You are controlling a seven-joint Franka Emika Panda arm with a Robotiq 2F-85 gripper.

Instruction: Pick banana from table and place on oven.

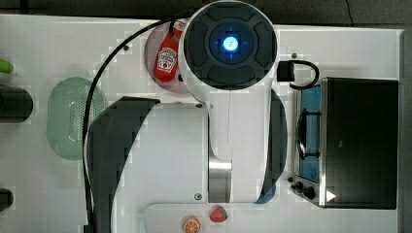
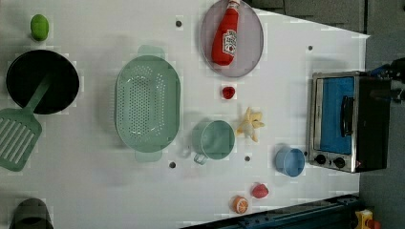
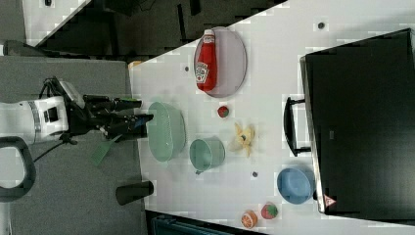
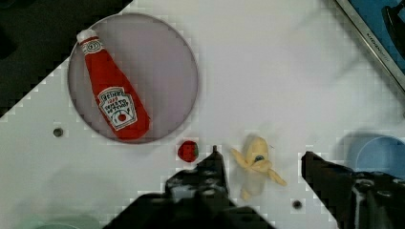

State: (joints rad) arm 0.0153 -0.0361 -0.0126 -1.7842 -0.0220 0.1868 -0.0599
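Observation:
The banana (image 4: 255,162) is a small pale yellow piece with its peel splayed out, lying on the white table (image 4: 286,71). In the wrist view it shows between the two dark fingers of my gripper (image 4: 260,152), which is open and holds nothing. The right view shows the gripper (image 3: 142,111) well clear of the table surface, in line with the banana (image 3: 243,138). The oven (image 2: 348,121) stands at the left view's right edge, its black top (image 3: 362,122) bare. In the top view my arm hides the banana.
A ketchup bottle (image 2: 227,36) lies on a grey plate. Close around the banana are a red strawberry (image 2: 228,92), a green cup (image 2: 215,139) and a blue cup (image 2: 290,161). A green colander (image 2: 148,102), black pan (image 2: 43,81) and spatula (image 2: 16,138) lie farther off.

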